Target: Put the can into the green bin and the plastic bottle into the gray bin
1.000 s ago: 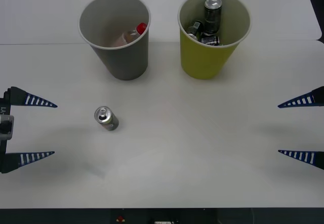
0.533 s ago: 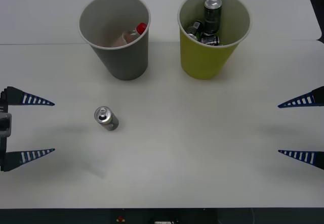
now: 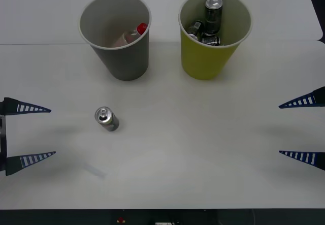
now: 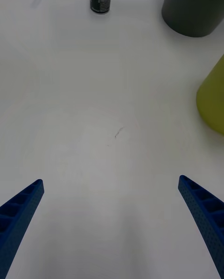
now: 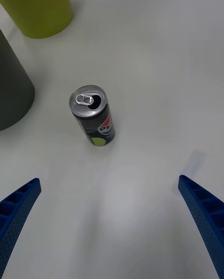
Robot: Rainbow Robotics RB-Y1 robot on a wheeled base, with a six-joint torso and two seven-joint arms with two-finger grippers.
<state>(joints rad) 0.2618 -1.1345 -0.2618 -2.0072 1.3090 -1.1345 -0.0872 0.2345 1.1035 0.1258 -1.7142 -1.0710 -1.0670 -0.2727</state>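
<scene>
Two pincers are seen at the counter's side edges, both with fingers spread apart and nothing between them. The left pincer has been shifted slightly lower at the 9 o'clock edge over the last second, its upper finger dropping toward the level of the loose can; the gap between its fingers has stayed fully open. The right pincer is parked unchanged at 3 o'clock. This is judged to be the start of a reach for the can, which has not been touched.

The can stands upright on the counter, its open pull-tab top facing up, at about 3 o'clock from the left pincer and well apart from it. In the left wrist view the can lies between the spread fingers' lines, farther out.

At 12 o'clock from the can stands the gray bin, with the plastic bottle already inside, red cap visible. Beside it, toward 1 o'clock, the green bin holds several cans, one upright. Only the loose can appears left to be binned.
</scene>
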